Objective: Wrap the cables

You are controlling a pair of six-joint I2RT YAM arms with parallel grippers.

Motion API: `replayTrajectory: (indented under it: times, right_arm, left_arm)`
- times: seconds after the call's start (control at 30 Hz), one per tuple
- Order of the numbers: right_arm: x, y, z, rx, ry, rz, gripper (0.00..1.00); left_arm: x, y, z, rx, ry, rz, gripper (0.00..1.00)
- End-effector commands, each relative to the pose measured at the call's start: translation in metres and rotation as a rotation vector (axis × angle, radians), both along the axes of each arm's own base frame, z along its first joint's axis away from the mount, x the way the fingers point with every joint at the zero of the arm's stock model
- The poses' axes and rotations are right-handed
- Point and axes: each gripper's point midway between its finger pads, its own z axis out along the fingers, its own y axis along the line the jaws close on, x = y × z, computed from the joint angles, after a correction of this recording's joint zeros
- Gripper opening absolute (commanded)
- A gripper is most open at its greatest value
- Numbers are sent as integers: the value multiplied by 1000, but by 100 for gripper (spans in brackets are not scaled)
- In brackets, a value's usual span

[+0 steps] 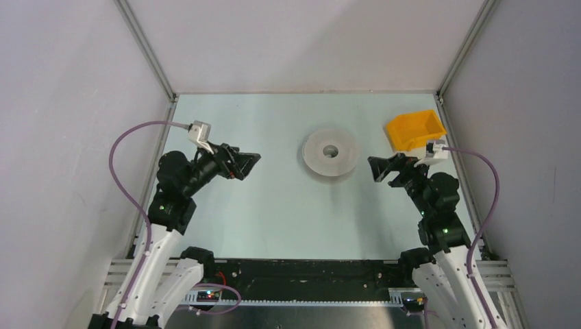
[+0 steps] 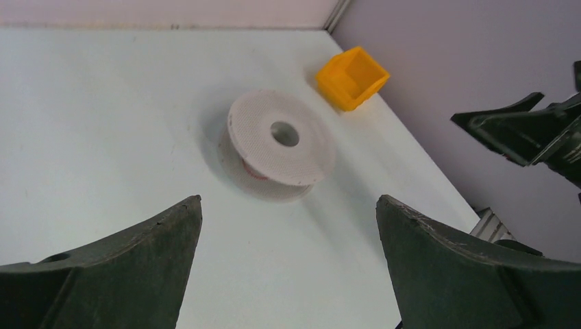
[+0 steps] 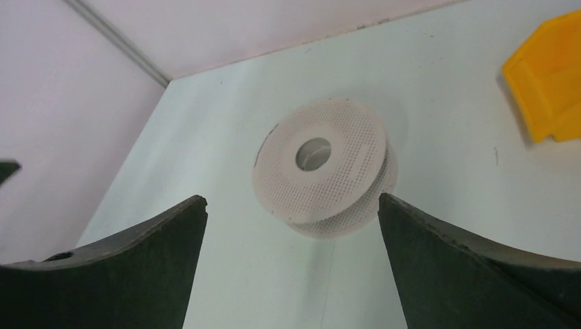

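A pale grey round spool [image 1: 331,152] lies flat mid-table; it also shows in the left wrist view [image 2: 277,144] and the right wrist view [image 3: 322,164]. A bit of dark reddish wire [image 2: 250,171] shows between its flanges. A hair-fine strand of the cable [image 3: 330,277] runs from the spool toward the near edge. My left gripper [image 1: 252,166] [image 2: 288,200] is open and empty, left of the spool and apart from it. My right gripper [image 1: 373,170] [image 3: 292,199] is open and empty, right of the spool and apart from it.
A yellow bin [image 1: 414,129] stands at the back right by the wall, also in the left wrist view [image 2: 351,77] and the right wrist view [image 3: 548,89]. Grey walls close in the table on three sides.
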Motion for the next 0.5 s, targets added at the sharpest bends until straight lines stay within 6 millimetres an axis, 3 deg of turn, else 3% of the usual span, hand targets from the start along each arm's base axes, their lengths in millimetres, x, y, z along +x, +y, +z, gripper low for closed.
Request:
replayTrajectory:
  times: [0.0, 0.1, 0.23, 0.47]
  right_arm:
    - [-31, 12, 1, -53, 30, 111, 99]
    - [-44, 14, 12, -43, 20, 132, 99]
    - [-57, 16, 15, -48, 36, 163, 100]
    - [-66, 12, 26, 7, 27, 135, 100]
  left_arm:
    - [-7, -7, 51, 25, -184, -27, 100]
    - [-13, -9, 58, 44, -252, -48, 100]
    - [-16, -1, 48, 60, -305, -9, 100]
    - [-23, 1, 50, 26, -331, 2, 100]
